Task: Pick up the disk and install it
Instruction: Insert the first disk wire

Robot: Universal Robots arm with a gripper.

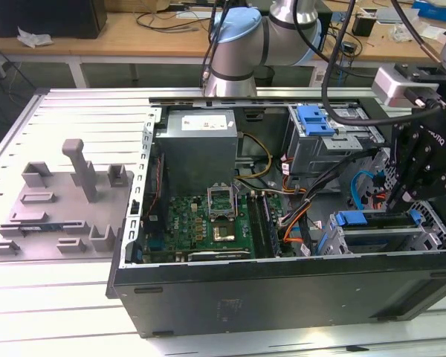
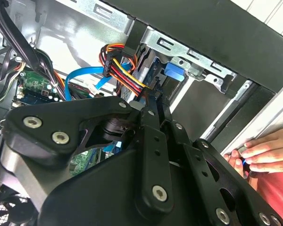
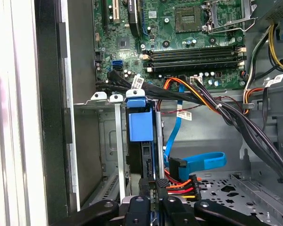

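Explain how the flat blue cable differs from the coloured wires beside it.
The blue cable is one flat, single-colour band; the coloured wires are several thin strands, red, orange, yellow, black. The blue cable bends back in a loop; the coloured wires lie bunched together. Both end in plugs by the disk.

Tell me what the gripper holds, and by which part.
The gripper appears shut on the disk, pinching its end nearest the cable connectors, inside the drive cage.

Disk [image 3: 147, 162] mostly hidden inside drive cage [image 3: 118, 141], hand [image 2: 264, 153] cut off at edge, arm [image 1: 241, 41] cropped at top edge
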